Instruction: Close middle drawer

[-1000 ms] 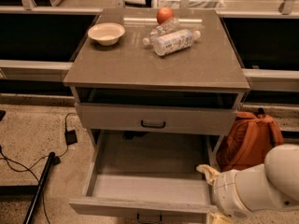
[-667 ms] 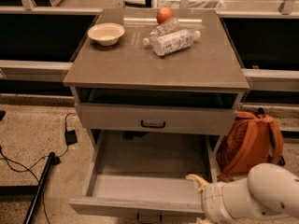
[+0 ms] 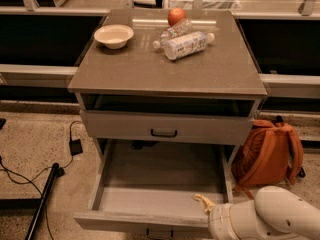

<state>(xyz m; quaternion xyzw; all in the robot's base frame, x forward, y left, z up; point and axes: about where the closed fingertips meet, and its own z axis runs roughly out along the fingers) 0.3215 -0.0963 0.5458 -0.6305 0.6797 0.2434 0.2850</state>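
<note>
Pushing from the right end of the front panel is judged the main risk: the middle drawer [image 3: 160, 176], standing pulled well out toward the near side, could be skewed and jammed on its runners. The gripper [image 3: 205, 203] is seen at the near right, over the tray's corner just behind the front panel, where it could be trapped on closing. The gripper is spread open.

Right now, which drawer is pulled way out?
The middle drawer, the lower one: its long empty tray sticks out. The top drawer above it is pushed in. The claw is at the open drawer's front right corner.
</note>
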